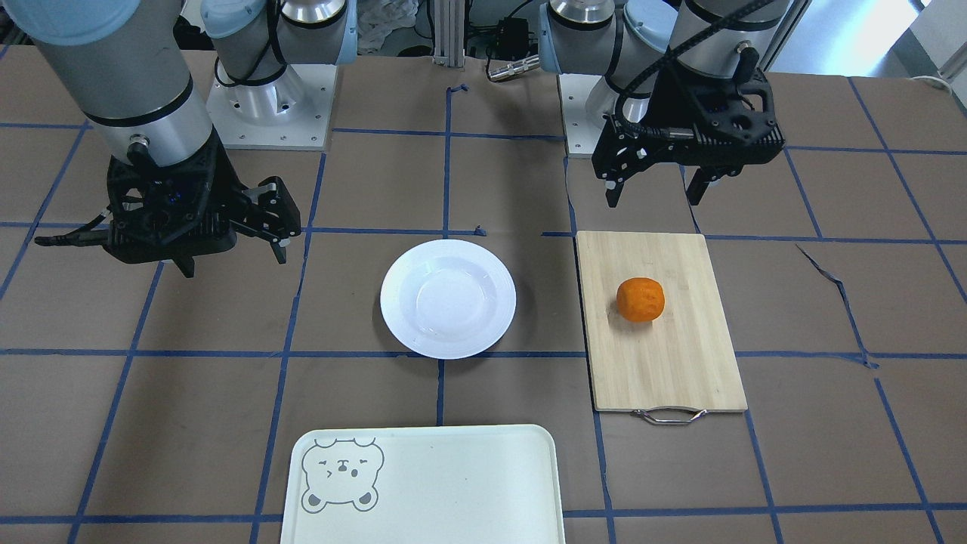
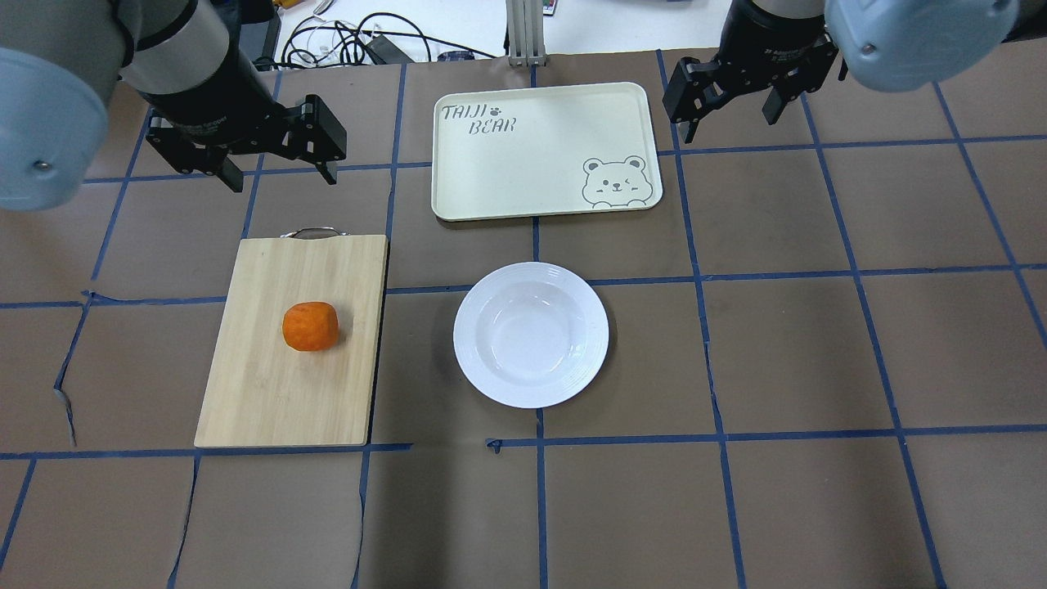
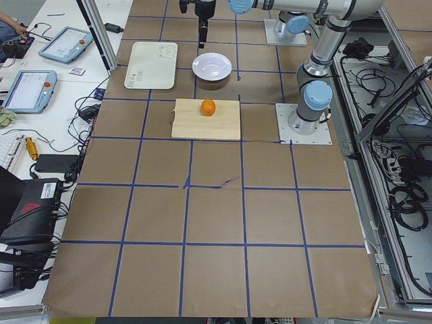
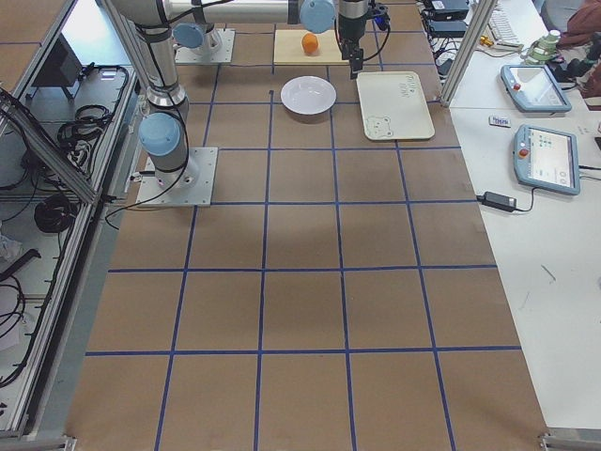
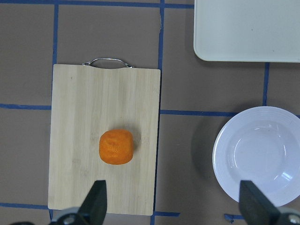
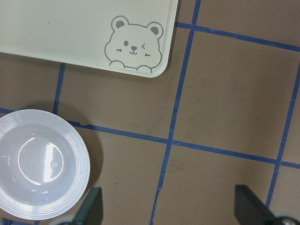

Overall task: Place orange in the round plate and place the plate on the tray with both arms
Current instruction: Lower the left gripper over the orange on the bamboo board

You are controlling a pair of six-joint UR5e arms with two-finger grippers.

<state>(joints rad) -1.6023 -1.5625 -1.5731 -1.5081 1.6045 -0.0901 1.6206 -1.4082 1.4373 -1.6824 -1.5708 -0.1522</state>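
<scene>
The left gripper [image 2: 280, 164] hangs over bare table with its jaws wide apart and nothing between them, well apart from the round plate [image 2: 468, 335], off to the plate's left and farther from the robot. The orange [image 2: 310, 326] sits on the bamboo cutting board [image 2: 270, 401], level with the plate and well to its left, not touching it.

The left arm is clearly the nearer one. In its wrist view the orange lies ahead of the fingers, closer to the view's left finger than to the middle of the gap, so I judge a small sideways correction is needed before descending. The fruit is nearly round, so jaw angle hardly matters.

The tray [image 2: 532, 164] lies just beyond the plate, empty. The right gripper [image 2: 730, 106], jaws also spread and empty, hovers past the plate's right, off the tray's far corner.

Both wrist views show the fingertips, but gripper height above the table is hard to judge.
</scene>
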